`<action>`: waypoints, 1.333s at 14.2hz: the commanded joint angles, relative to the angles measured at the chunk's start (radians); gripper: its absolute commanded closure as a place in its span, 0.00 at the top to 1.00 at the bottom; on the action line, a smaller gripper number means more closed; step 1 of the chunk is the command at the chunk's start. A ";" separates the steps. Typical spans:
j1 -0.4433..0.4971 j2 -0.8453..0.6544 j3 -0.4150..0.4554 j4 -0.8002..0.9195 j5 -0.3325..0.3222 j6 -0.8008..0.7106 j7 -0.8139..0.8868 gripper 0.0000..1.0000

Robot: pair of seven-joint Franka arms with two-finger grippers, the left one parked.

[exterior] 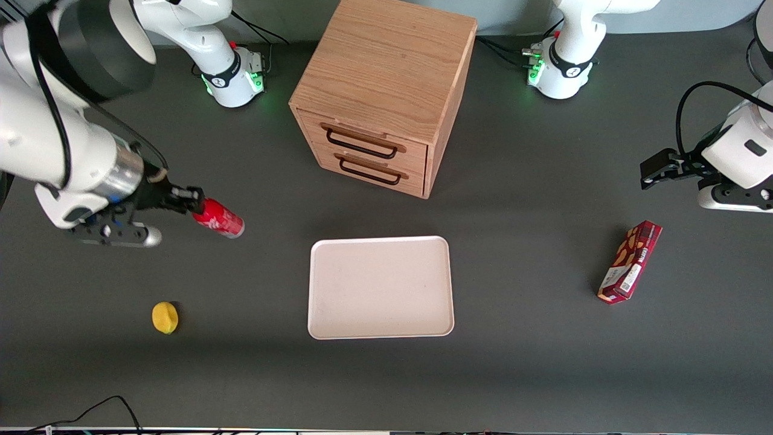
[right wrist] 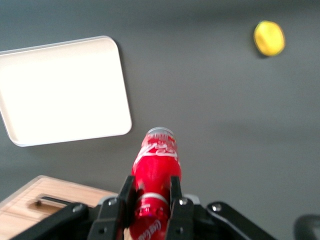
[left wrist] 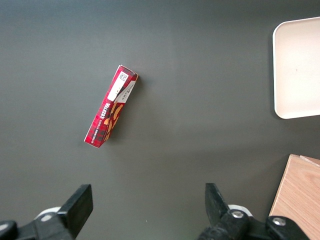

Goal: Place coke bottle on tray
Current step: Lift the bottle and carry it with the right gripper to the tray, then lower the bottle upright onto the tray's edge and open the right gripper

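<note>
Right-arm gripper (right wrist: 152, 197), fingers clamped on the upper body of the coke bottle (exterior: 218, 219), carries it nearly upright above the table toward the working arm's end, apart from the tray (exterior: 380, 329); the bottle is probably light, rigid and slick-walled.

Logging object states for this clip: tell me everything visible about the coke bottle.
The coke bottle is small, slim and glossy red with white lettering and a silvery base. It is held close to upright, base pointing down, and appears lifted off the table. The gripper is shut on its cap end, toward the working arm's end of the table. Nothing else touches it.
</note>
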 commanded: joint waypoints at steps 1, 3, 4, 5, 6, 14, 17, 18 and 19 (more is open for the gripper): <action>0.074 0.297 0.009 0.300 -0.030 0.032 0.217 0.00; 0.089 0.378 0.009 0.306 -0.030 0.192 0.308 0.00; 0.105 0.415 0.008 0.308 -0.032 0.252 0.340 0.00; 0.115 0.443 0.006 0.308 -0.032 0.295 0.368 0.00; 0.120 0.464 0.008 0.308 -0.047 0.333 0.397 0.00; 0.145 0.547 0.008 0.303 -0.119 0.452 0.463 0.00; 0.143 0.540 0.008 0.303 -0.126 0.440 0.460 1.00; 0.136 0.523 0.014 0.303 -0.124 0.417 0.457 1.00; 0.126 0.500 0.041 0.303 -0.126 0.362 0.452 1.00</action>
